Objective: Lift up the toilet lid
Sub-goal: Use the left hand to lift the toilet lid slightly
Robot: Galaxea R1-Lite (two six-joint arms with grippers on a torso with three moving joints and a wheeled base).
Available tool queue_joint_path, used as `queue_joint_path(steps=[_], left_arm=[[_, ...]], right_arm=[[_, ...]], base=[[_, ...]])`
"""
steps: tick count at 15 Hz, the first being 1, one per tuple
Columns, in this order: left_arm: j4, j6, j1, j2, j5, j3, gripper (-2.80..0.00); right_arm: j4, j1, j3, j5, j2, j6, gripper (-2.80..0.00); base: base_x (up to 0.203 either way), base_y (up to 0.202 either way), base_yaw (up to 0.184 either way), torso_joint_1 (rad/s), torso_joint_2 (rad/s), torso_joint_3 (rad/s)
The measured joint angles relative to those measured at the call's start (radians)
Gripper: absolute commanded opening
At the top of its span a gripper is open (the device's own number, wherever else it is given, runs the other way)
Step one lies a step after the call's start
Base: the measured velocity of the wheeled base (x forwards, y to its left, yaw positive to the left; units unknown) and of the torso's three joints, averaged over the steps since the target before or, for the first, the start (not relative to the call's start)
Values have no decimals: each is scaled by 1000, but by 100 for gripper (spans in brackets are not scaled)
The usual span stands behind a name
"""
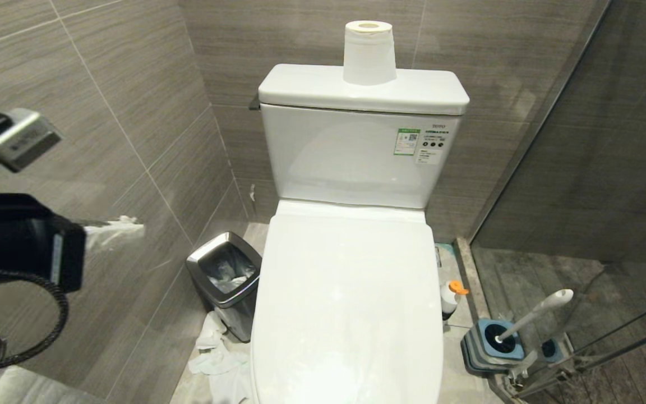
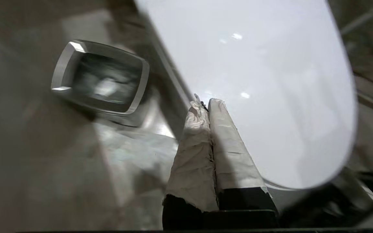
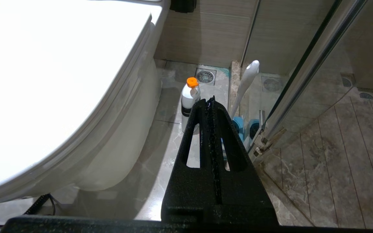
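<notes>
Toilet lid [image 1: 348,297], lower centre: rigid, glossy, slippery; hook its front rim. Left claw [image 2: 206,102] pressed together, empty.

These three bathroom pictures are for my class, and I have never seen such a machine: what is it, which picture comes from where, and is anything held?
It is a two-armed robot meant to lift the toilet lid, which lies shut. One picture looks down from its head; a paper roll stands on the tank, a bin on the floor. The other two come from wrist cameras. The left gripper, with taped fingers pressed together, hangs over the lid's edge, holding nothing. The right gripper is shut too, empty, beside the bowl, above a bottle and brush.
</notes>
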Motion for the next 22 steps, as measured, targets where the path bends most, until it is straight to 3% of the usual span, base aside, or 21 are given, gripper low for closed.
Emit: queue_joint_path(steps=[4,5,7,9,10,13,14,17,22], left_arm=[[32,-148,12,248,-302,-110,-280],[27,-208,19,299,-366,-138,-280],[-25,-386,30,388,-484,-174,-280],[-156,-493,50,466,-574,-168,-280],[-231,-501,70,500,-640,-147,-280],[-431,-504,146,586,-919,-58,-280],[-477,-506,167,605,-977,-24,-280],[-540,-508,220,649,-1011,40,-280],[-541,-470,258,721,-1020,28,-280]], right_arm=[[0,0,0,0,0,0,-280],[0,0,0,0,0,0,-280],[0,0,0,0,0,0,-280],[0,0,0,0,0,0,-280],[0,1,0,0,0,0,-280],[0,0,0,0,0,0,-280],[0,0,0,0,0,0,-280],[0,0,0,0,0,0,-280],[0,0,0,0,0,0,-280]], base=[[0,0,0,0,0,0],[0,0,0,0,0,0],[0,0,0,0,0,0],[0,0,0,0,0,0],[0,0,0,0,0,0],[0,0,0,0,0,0],[0,0,0,0,0,0],[0,0,0,0,0,0],[0,0,0,0,0,0]])
